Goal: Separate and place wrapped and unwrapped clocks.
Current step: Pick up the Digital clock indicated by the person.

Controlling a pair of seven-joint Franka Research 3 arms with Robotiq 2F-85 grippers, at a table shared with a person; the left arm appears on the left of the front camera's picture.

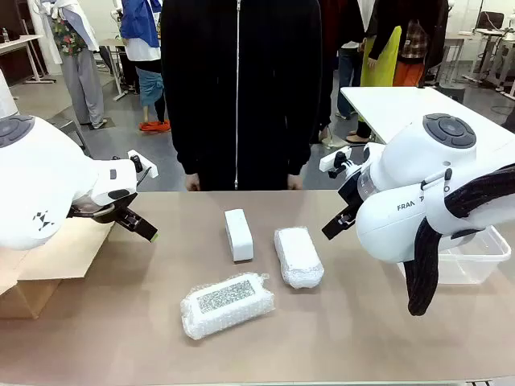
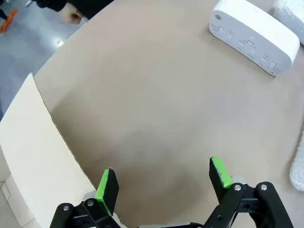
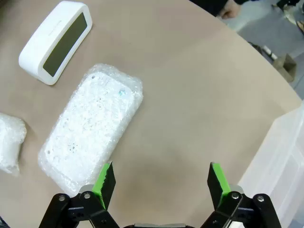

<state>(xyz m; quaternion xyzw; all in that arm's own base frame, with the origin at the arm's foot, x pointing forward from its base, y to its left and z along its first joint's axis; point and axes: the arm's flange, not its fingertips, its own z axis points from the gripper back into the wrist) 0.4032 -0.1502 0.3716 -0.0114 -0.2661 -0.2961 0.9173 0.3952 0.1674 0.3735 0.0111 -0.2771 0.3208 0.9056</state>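
Front view: three clocks lie on the brown table [image 1: 386,322]. A smooth white plastic block clock [image 1: 238,234] sits in the middle. Just beside it is a plain white bubble-wrap bundle [image 1: 298,256]. Nearer the robot lies a bubble-wrap bundle with a grey speckled panel [image 1: 226,304]. A brown cardboard box [image 1: 56,253] is at the left and a clear plastic bin [image 1: 483,253] at the right.

Left wrist view: the left gripper [image 2: 161,183] hangs over bare table, its green pads wide apart and holding nothing. The block clock is well ahead of it.

Right wrist view: the right gripper [image 3: 161,183] is spread wide and empty too, with the plain bundle near one finger.

No clock looks sorted yet, so this seems to be the start. Next, a gripper likely needs to go down over one clock and squeeze its narrow sides.
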